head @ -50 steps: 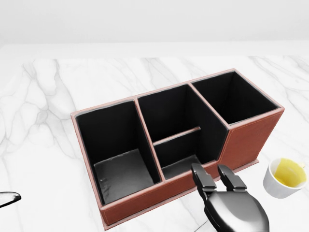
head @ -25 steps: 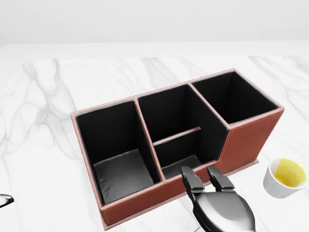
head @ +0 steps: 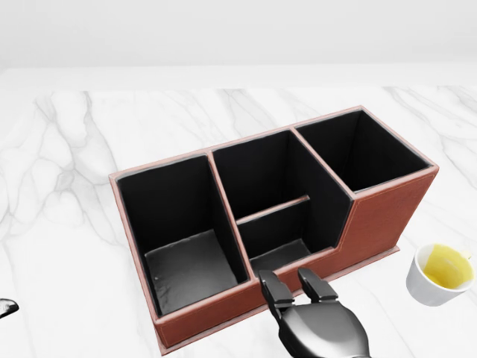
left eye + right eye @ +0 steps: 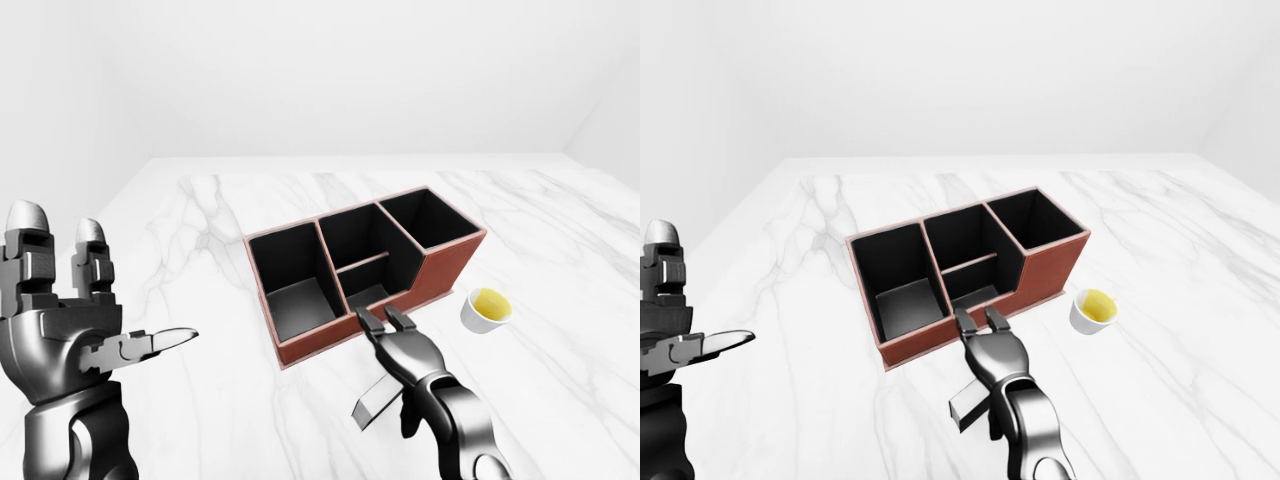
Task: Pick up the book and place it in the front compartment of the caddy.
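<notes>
The brown caddy (image 3: pixel 380 216) with black insides stands on the white marble table (image 3: pixel 67 224). Its low front compartment (image 3: pixel 279 253) lies in the middle, under a cut-down wall. My right hand (image 3: pixel 294 287) comes up from the bottom of the head view, its fingertips just below that compartment's rim. In the left-eye view the right hand (image 4: pixel 385 322) is open above a white book (image 4: pixel 370 400), which slants down to the left beneath the palm. My left hand (image 4: pixel 110 285) is raised at the far left, open and holding nothing.
A white cup (image 3: pixel 440 274) of yellow liquid stands right of the caddy, near my right hand. The caddy's large left compartment (image 3: pixel 186 261) and tall right compartment (image 3: pixel 365 153) hold nothing. The table's far edge meets a plain white wall.
My right hand has slid left and lower in the head view, from below the caddy's step towards the middle compartment. The left hand's tip has slid further left at the lower left edge.
</notes>
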`<state>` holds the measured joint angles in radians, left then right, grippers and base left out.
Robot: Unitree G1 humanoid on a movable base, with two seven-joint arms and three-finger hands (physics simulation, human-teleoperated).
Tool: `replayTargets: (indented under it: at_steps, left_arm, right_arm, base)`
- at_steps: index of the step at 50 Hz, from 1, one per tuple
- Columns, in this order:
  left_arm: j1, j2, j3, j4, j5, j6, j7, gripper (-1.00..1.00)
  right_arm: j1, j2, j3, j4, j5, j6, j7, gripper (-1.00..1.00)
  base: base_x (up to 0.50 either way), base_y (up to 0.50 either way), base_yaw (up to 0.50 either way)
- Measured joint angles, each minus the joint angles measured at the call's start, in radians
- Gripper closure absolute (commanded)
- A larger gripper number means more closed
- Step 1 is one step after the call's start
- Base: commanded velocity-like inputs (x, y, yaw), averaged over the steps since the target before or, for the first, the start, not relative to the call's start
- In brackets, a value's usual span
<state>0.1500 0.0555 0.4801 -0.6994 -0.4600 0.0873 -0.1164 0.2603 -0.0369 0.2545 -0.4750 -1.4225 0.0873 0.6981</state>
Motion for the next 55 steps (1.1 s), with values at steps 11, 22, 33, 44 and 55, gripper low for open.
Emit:
replayTargets:
  at_steps: [11,22,33,44,55]
  left_arm:
    - [0.002,0.001,0.004,-0.002,-0.004,0.0,0.001,-1.0]
    - [0.001,0.002,0.006,0.001,-0.004,0.0,-0.001,-1.0]
    - [0.0,0.002,0.005,0.012,-0.003,0.0,-0.002,-1.0]
    - [0.002,0.001,0.0,0.003,-0.003,0.0,0.0,-1.0]
    - [0.003,-0.002,-0.005,-0.019,-0.002,0.0,0.003,-1.0]
  right_arm:
    - [-0.011,-0.002,0.024,0.035,0.02,0.0,0.0,-1.0]
    - [-0.026,-0.005,0.04,0.061,0.034,0.0,0.0,1.0]
    - [-0.027,-0.008,0.05,0.075,0.053,0.0,0.0,1.0]
    - [-0.023,-0.013,0.052,0.072,0.062,0.0,0.0,1.0]
    - [-0.034,-0.007,0.04,0.016,0.024,0.0,0.0,1.0]
  base:
    - [0.0,0.0,0.0]
    - [0.0,0.0,0.0]
    - [0.0,0.0,0.0]
    - [0.0,0.0,0.0]
    - [0.0,0.0,0.0]
